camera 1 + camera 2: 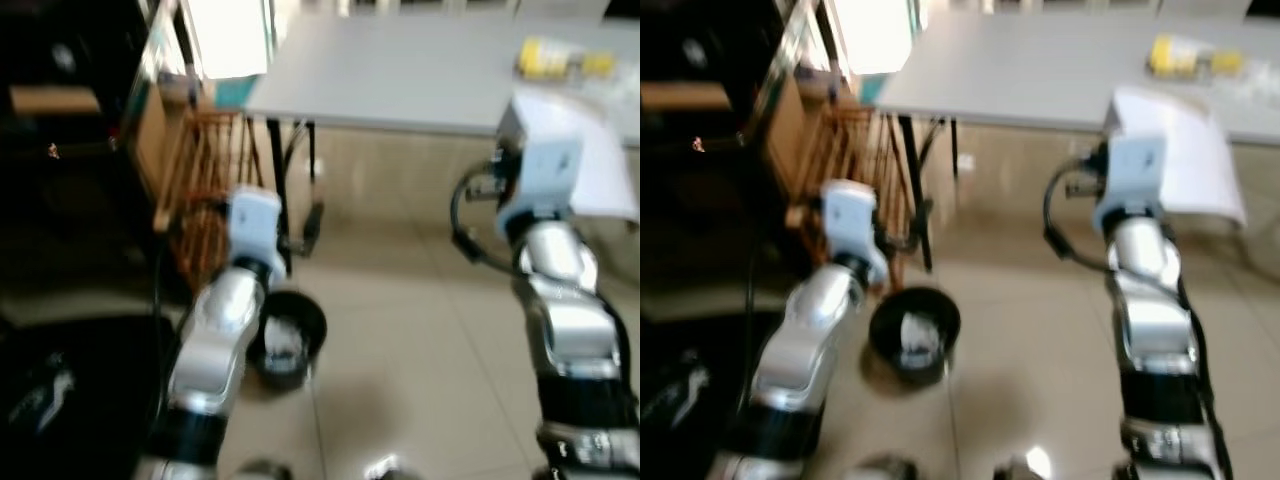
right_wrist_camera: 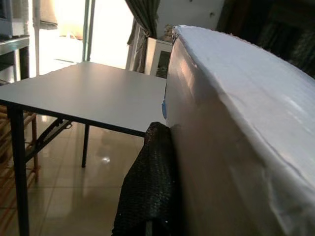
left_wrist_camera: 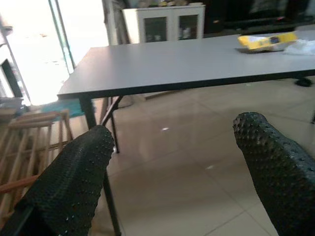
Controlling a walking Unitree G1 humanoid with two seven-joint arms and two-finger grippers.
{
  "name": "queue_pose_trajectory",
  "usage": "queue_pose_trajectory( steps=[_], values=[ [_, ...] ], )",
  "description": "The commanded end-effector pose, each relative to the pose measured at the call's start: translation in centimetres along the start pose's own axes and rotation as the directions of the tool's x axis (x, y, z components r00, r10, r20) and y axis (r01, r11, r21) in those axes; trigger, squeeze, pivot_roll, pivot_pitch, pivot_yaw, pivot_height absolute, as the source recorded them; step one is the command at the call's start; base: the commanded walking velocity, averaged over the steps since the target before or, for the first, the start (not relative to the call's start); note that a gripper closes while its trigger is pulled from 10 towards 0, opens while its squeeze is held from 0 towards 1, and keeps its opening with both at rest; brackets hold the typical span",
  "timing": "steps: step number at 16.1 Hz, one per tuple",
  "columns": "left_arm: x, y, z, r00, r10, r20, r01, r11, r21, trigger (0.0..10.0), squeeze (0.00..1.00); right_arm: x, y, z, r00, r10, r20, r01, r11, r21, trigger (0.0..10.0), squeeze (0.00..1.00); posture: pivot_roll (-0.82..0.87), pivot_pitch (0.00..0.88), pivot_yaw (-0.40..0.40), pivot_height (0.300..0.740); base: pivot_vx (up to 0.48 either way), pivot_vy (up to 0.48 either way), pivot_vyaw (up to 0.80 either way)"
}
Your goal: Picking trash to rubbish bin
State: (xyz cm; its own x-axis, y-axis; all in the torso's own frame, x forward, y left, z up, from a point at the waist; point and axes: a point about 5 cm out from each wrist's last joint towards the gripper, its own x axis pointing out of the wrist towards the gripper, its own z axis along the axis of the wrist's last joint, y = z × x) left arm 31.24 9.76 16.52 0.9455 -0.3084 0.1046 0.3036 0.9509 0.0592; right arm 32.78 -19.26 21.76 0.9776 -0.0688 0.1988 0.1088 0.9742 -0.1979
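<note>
I am gripping a white box point(image 2: 246, 128) in my right claw point(image 2: 162, 162), one black finger point(image 2: 150, 187) pressing flat against its side, and I am holding it up at the near edge of the grey desk point(image 1: 400, 70). A black bin point(image 1: 915, 330) with white trash inside is sitting on the tiled floor point(image 1: 1030, 330) below, near the desk leg and well apart from the box. My left claw point(image 3: 172, 167) is hanging wide, holding nothing, above the bin beside a wooden rack point(image 1: 205, 180). A yellow packet point(image 3: 268, 40) is lying on the desk's far side.
</note>
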Motion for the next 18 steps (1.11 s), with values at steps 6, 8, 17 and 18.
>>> queue_pose_trajectory(
  steps=[6,8,17,18],
  values=[
    [-0.2,0.8,-0.4,0.999,0.029,-0.022,-0.029,0.999,0.022,10.0,0.0,-0.1,0.5,0.1,1.0,0.015,0.002,-0.015,0.999,0.03,10.0,0.0,0.0,0.119,0.003,0.74,0.0,0.48,0.0],
    [-0.2,0.6,0.0,1.0,0.013,0.014,-0.013,1.0,0.023,10.0,0.0,-0.1,0.6,0.1,1.0,0.018,-0.002,-0.018,0.999,0.031,10.0,0.0,0.0,0.118,0.002,0.74,0.0,0.0,0.0],
    [-0.1,0.5,0.5,0.999,-0.01,0.037,0.008,0.999,0.044,10.0,0.0,-0.6,1.3,-0.7,0.999,0.028,-0.039,-0.025,0.996,0.08,10.0,0.0,0.0,0.129,0.012,0.74,0.0,0.0,0.0],
    [-0.1,0.4,0.5,0.999,-0.016,0.043,0.014,0.999,0.047,10.0,0.0,-0.5,1.3,-0.6,0.999,0.028,-0.037,-0.025,0.997,0.079,10.0,0.0,0.0,0.129,0.014,0.74,0.0,0.0,0.0]
  ],
)
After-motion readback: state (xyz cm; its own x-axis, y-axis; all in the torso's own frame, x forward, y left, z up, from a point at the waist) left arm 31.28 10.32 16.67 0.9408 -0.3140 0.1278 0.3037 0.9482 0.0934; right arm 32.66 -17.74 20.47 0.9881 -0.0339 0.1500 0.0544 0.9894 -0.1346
